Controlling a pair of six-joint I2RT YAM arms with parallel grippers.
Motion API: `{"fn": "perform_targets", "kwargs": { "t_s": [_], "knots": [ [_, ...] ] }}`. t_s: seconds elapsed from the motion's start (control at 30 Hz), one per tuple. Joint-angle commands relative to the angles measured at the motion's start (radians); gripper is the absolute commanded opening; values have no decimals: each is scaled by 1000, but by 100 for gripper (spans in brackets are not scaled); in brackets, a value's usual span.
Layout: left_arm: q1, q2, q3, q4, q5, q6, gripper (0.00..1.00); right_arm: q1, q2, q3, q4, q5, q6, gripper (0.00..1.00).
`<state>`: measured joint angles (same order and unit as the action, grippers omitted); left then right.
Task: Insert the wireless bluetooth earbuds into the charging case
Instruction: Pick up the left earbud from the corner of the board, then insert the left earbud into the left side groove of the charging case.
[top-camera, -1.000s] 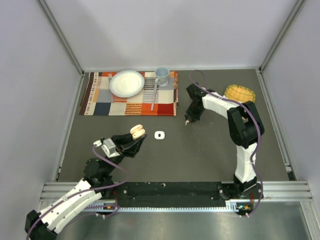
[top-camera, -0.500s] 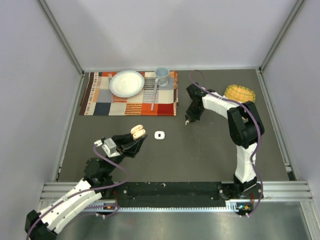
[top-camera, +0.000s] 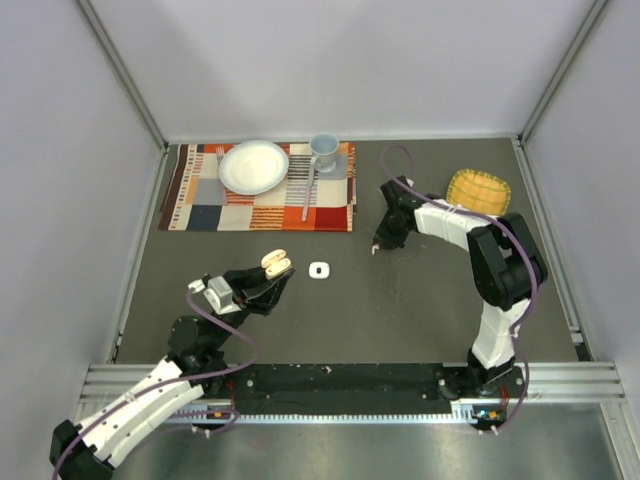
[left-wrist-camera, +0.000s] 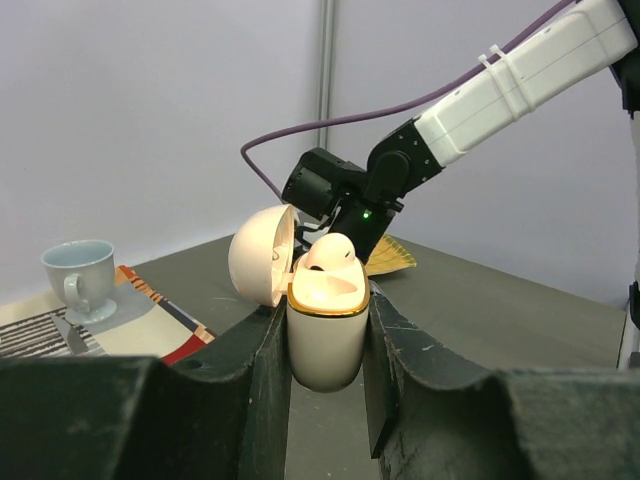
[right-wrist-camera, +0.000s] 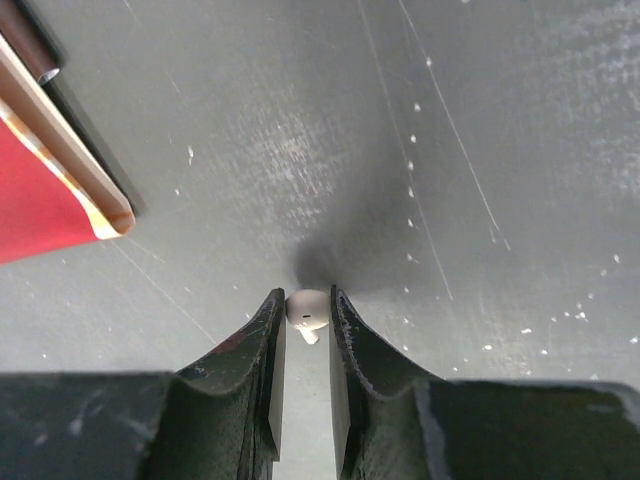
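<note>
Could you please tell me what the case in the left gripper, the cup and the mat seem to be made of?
Case: probably glossy cream plastic, smooth with soft highlights; the gold rim band may be metal or paint. Cup: likely glazed ceramic, pale blue, shiny, thick-walled. Mat: seemingly woven fabric, matte, with coloured patches and stripes.

Even, fairly bright light, soft shadows. Both wrist views have blurry dark jaws along the bottom, and the right one shows a smudgy shadow mid-frame on the surface.
</note>
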<state>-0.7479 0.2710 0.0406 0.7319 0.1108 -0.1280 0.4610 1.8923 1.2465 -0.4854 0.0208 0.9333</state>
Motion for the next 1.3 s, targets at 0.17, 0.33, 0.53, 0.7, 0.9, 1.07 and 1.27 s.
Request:
{"fn": "perform_targets", "kwargs": {
  "t_s": [0.17, 0.33, 0.53, 0.7, 0.9, 1.07, 1.27],
  "knots": [
    [1, 16, -74, 46, -2, 2, 0, 8, -225, -192, 264, -64, -88, 0],
    [1, 13, -73, 41, 1, -1, 0, 31, -426, -377, 529, -45, -39, 0],
    [1, 7, -76, 32, 1, 4, 0, 132, -603, -481, 695, 86, -112, 0],
    [1, 8, -74, 29, 0, -2, 0, 217, -690, -496, 757, 134, -234, 0],
    [1, 13, -76, 32, 3, -12, 0, 381, -797, -487, 805, 269, -410, 0],
    [1, 11, -77, 34, 3, -27, 0, 473, -851, -493, 838, 381, -476, 0],
    [1, 11, -85, 46, -5, -35, 0, 557, -897, -568, 990, 400, -502, 0]
  ]
}}
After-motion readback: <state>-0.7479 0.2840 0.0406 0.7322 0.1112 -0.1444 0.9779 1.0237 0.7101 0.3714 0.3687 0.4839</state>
